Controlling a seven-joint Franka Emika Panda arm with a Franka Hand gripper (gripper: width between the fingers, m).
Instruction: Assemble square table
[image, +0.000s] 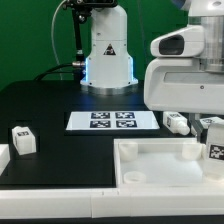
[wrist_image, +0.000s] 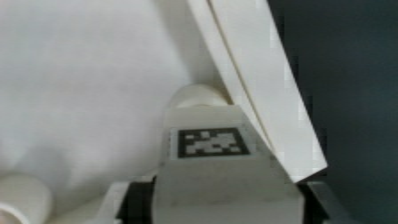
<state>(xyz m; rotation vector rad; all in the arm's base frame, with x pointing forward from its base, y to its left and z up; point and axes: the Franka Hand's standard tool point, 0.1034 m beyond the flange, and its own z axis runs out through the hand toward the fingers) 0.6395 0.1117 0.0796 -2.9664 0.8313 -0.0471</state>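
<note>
Exterior view, left to right.

- Far left: 1 loose leg (image: 22, 138) lies on its side on the black table, tag facing the camera, well apart from everything else.
- Centre: the marker board (image: 110, 120) lies flat in front of the arm's base.
- Front, centre to right: the slab (image: 160, 172) lies flat with its raised rim up. No leg stands in any corner that shows but the right front one.
- Right: a second leg (image: 178, 122) lies just behind the slab's far rim. Beside it, under the wrist housing, is the tagged leg (wrist_image: 210, 140), at the slab's right front corner.

Wrist view: the gripper (wrist_image: 222, 205) is partly closed, with 1 finger on each side of the tagged leg and no gap showing. It appears to have hold of this leg. How firm the grip is cannot be told.

Step in hand (judgement): screwing in the 1st leg, so the task is at an early stage.

Next move calls for a release and a fresh grip. The leg must then be screwed further into its corner hole without tilting.
</note>
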